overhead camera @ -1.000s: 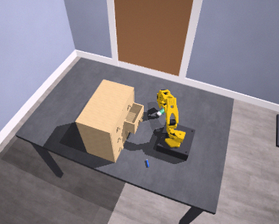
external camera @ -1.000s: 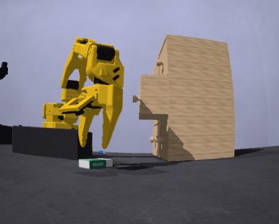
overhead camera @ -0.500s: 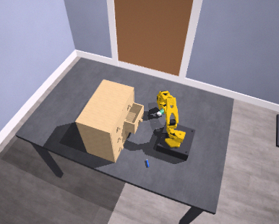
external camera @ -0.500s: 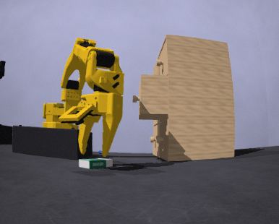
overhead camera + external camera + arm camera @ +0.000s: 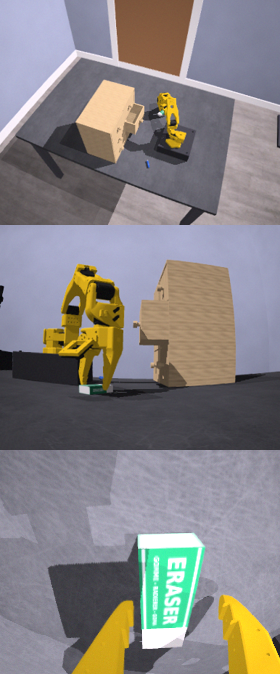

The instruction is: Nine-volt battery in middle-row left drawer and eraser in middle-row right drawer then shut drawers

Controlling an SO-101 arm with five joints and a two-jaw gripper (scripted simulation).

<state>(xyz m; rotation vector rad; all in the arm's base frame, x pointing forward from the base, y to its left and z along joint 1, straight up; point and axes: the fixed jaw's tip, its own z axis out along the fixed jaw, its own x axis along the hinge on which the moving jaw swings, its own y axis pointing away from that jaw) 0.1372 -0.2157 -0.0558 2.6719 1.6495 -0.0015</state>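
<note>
Eraser (image 5: 160,114) (image 5: 93,390) (image 5: 168,590): flat on the table (image 5: 207,145) (image 5: 145,424) (image 5: 225,500), right of the chest (image 5: 105,105) (image 5: 201,323) in the top view; green sleeve, white ends.
Sleeve writing: "ERASER" in large white capitals; the smaller line is too blurred to read.
Gripper (image 5: 160,112) (image 5: 95,387) (image 5: 176,601): released, fingers apart on either side of the eraser, grasping nothing.
Middle-row right drawer (image 5: 130,126) (image 5: 154,322): pulled out.
Blue object (image 5: 148,164) (image 5: 101,377): on the table's near side in the top view.
</note>
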